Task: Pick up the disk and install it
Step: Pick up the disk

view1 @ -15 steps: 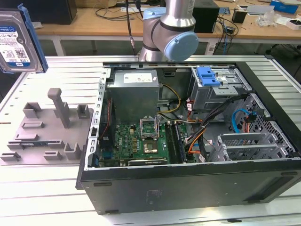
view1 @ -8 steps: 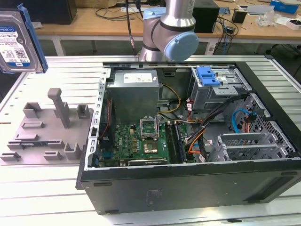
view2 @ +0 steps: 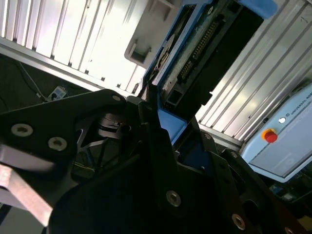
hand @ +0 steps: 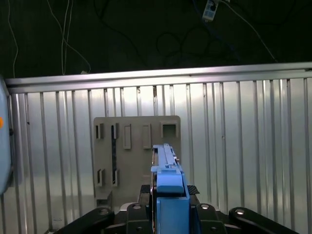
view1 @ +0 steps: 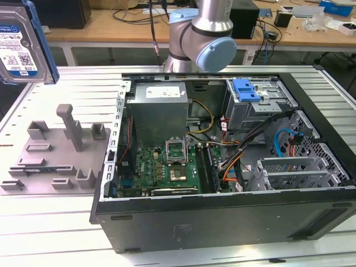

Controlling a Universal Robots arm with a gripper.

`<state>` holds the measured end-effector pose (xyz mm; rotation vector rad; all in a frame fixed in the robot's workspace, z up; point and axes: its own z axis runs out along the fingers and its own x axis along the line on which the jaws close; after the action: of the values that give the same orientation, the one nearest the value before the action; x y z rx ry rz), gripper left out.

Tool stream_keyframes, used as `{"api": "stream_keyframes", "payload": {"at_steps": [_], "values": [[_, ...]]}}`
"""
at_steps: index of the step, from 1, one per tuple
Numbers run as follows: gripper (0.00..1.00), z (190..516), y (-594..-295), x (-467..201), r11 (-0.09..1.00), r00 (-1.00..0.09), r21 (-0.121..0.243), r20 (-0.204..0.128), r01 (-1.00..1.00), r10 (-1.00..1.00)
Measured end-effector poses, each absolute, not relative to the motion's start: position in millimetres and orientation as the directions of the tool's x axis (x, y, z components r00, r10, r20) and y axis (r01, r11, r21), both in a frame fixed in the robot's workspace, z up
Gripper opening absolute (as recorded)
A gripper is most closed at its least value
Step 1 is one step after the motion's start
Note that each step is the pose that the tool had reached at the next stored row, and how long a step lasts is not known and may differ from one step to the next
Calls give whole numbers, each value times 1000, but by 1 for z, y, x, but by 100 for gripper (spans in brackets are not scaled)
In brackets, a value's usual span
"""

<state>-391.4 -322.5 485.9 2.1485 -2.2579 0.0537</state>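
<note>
The disk (view1: 19, 47), silver with a white-and-blue label and a blue frame, hangs in the air at the exterior view's upper left, above the grey holder plate (view1: 55, 161). In the second wrist view my gripper (view2: 163, 114) is shut on the disk (view2: 204, 48), its black fingers (view2: 146, 129) pressing the blue-framed end; the connector side faces the camera. The first wrist view has the disk (hand: 168, 178) edge-on, clamped in the gripper (hand: 168, 197) over the grey holder plate (hand: 136, 141).
An open computer case (view1: 222, 222) lies on the ribbed metal table (view1: 50, 239), to the exterior view's right of the plate. Inside are a grey power-supply box (view1: 158, 108), a motherboard (view1: 167, 167) and a drive cage with a blue bracket (view1: 247, 89). The arm's base (view1: 203, 33) stands behind the case.
</note>
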Motion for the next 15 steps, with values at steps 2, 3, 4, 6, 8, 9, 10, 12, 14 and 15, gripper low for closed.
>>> {"api": "stream_keyframes", "payload": {"at_steps": [2, 3, 4, 6, 8, 9, 10, 12, 14, 15], "values": [[37, 487, -328, -384, 49, -49, -8, 41, -999, -998], [37, 488, -330, -381, 49, -50, -7, 42, -999, -998], [37, 489, -332, -378, 50, -50, -7, 42, -999, -998], [37, 492, -342, -366, 49, -50, -6, 41, -999, -998], [37, 493, -348, -358, 49, -49, -6, 42, -999, -998], [37, 494, -350, -356, 49, -50, -5, 42, -999, -998], [37, 495, -353, -353, 49, -50, -5, 42, -999, -998], [37, 496, -357, -346, 49, -49, -5, 42, -999, -998], [37, 497, -362, -340, 49, -50, -4, 42, -999, -998], [37, 498, -366, -336, 49, -50, -4, 42, -999, -998]]}}
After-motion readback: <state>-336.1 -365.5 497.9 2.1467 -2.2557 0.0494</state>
